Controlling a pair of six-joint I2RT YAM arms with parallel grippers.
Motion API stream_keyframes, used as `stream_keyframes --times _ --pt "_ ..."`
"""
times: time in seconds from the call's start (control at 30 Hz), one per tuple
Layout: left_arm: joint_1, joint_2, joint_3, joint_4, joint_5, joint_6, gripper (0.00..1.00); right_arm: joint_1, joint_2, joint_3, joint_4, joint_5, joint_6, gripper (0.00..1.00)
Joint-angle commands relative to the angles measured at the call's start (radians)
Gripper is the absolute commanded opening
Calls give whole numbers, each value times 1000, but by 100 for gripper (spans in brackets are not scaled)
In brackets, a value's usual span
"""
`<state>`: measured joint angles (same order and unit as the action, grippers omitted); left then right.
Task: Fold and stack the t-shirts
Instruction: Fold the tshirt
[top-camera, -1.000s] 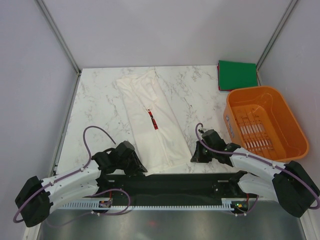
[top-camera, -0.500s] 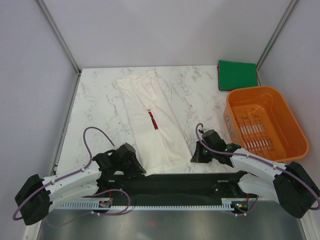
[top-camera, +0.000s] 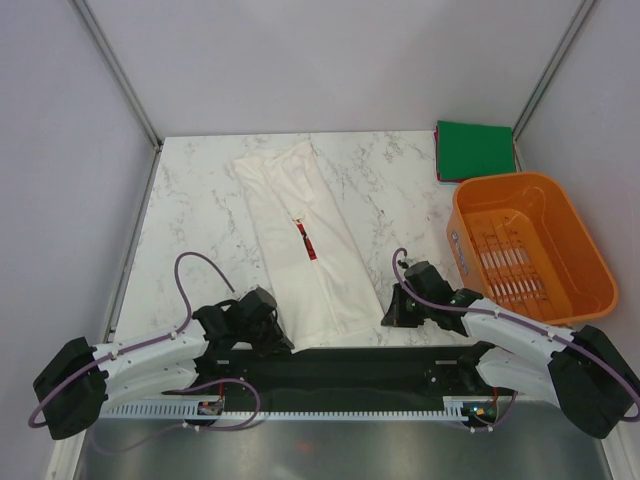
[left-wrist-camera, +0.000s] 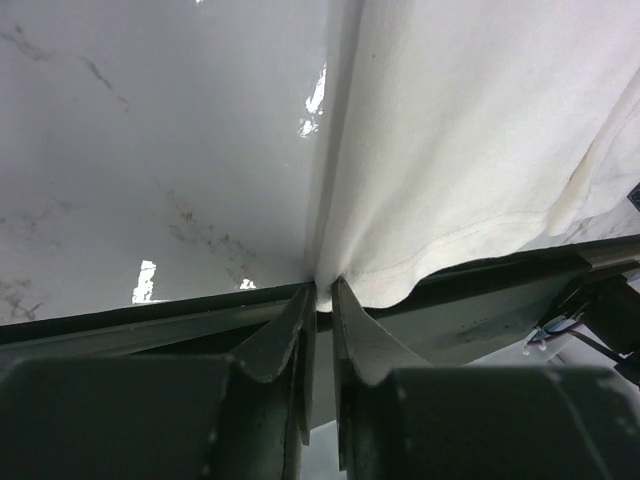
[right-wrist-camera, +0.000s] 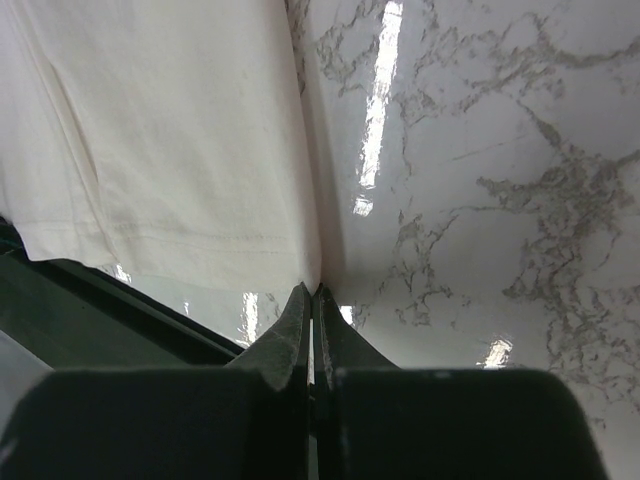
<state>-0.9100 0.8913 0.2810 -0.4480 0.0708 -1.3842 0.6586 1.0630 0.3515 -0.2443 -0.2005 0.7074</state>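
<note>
The white t-shirt (top-camera: 300, 240) lies on the marble table as a long narrow strip, with a sliver of red print (top-camera: 305, 240) at its middle. My left gripper (top-camera: 280, 340) is at the near left corner of its hem. In the left wrist view the jaws (left-wrist-camera: 322, 290) are drawn in on that corner of the white cloth (left-wrist-camera: 450, 150). My right gripper (top-camera: 389, 314) sits at the near right hem corner. Its tips (right-wrist-camera: 313, 290) are shut where the cloth edge (right-wrist-camera: 170, 130) runs into them. The folded dark green t-shirt (top-camera: 474, 150) rests at the back right corner.
An orange slatted basket (top-camera: 505, 181) stands at the right, just in front of the green shirt. A black rail (top-camera: 330, 365) runs along the table's near edge below the hem. Grey walls close in the table on three sides.
My left gripper's jaws have narrowed onto the hem corner, and the left arm has shifted slightly. The right arm and the shirt have stayed put.
</note>
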Motion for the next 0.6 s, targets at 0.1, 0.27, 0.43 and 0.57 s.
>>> stream_keyframes --times 0.1,0.27,0.43,0.57 --pt "-6 12 10 26 -51 -29 2 10 -34 -11 -29 18 21 0" --pt "-6 6 35 9 -6 -29 2 36 -57 21 -75 39 33 0" --pt "-6 20 113 -54 -43 11 2 59 -52 87 -104 82 27 0" --pt "-1 37 155 -52 -29 20 2 61 1 156 -119 105 -3 0"
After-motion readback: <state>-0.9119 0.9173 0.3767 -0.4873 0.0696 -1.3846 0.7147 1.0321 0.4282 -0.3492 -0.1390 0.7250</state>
